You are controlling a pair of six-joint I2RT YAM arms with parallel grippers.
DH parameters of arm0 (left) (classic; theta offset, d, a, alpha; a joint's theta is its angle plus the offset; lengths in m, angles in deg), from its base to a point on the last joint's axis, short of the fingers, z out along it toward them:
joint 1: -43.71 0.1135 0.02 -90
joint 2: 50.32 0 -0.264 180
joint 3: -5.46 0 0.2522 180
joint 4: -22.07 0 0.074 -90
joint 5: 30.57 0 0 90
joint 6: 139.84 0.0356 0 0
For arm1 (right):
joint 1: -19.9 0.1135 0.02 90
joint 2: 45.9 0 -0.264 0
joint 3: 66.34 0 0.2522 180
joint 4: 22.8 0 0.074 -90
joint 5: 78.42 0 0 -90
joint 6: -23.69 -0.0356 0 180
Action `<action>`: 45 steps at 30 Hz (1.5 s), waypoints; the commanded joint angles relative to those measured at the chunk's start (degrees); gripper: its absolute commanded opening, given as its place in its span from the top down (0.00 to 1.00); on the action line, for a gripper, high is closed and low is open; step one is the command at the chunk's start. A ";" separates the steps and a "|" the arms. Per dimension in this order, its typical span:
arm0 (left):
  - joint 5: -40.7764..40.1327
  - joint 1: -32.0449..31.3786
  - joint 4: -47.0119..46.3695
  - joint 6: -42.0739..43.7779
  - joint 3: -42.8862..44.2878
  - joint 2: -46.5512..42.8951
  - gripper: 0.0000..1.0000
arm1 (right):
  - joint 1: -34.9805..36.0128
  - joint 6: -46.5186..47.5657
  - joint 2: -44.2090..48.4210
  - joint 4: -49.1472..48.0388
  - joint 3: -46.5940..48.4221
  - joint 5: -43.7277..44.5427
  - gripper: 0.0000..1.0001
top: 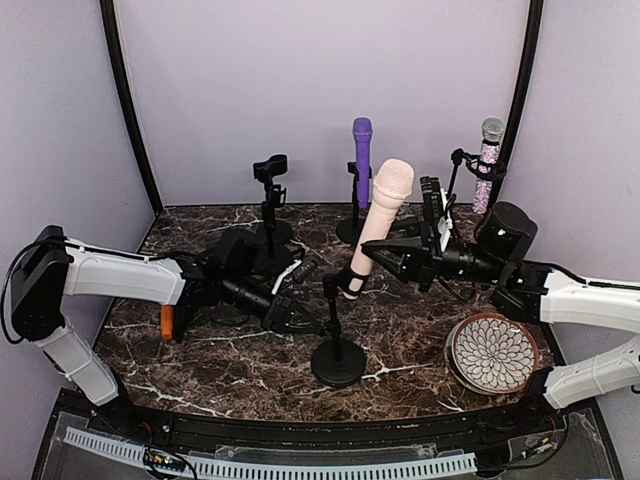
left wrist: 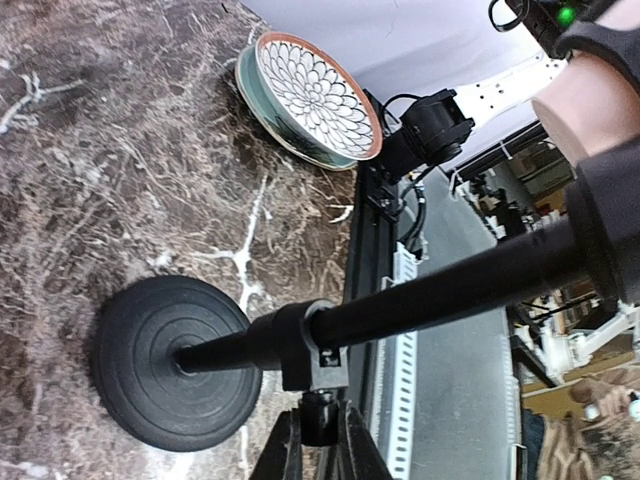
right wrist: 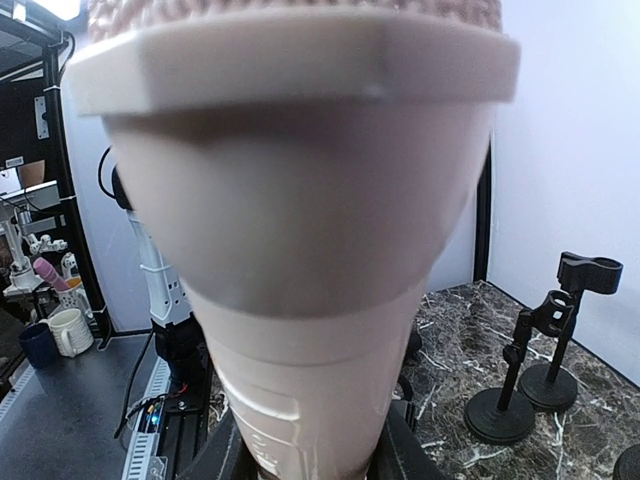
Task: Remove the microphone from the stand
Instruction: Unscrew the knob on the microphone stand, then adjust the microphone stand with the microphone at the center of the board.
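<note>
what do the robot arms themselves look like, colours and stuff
The left arm and right arm match: smooth white links between bulky black rounded joints, with the left gripper and right gripper black too. Thin black cables trail by the joints; a green light glows at the right wrist.

Left end effector [top: 315, 322] and right end effector [top: 378, 257] clamped.

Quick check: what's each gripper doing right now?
Left gripper: closed on the stand, at its pole joint.
Right gripper: closed on the pink microphone.
</note>
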 commanded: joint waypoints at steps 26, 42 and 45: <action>-27.54 -1.72 9.47 15.82 -1.24 -21.28 0.19 | 0.09 3.99 1.71 11.23 1.42 2.55 0.89; -20.87 -1.77 3.86 22.98 5.49 -12.53 0.20 | 1.31 4.32 -1.54 10.30 -3.31 3.66 0.90; -19.54 -1.79 3.29 23.30 6.44 -10.62 0.20 | 1.49 4.60 -1.93 10.30 -3.94 3.82 0.90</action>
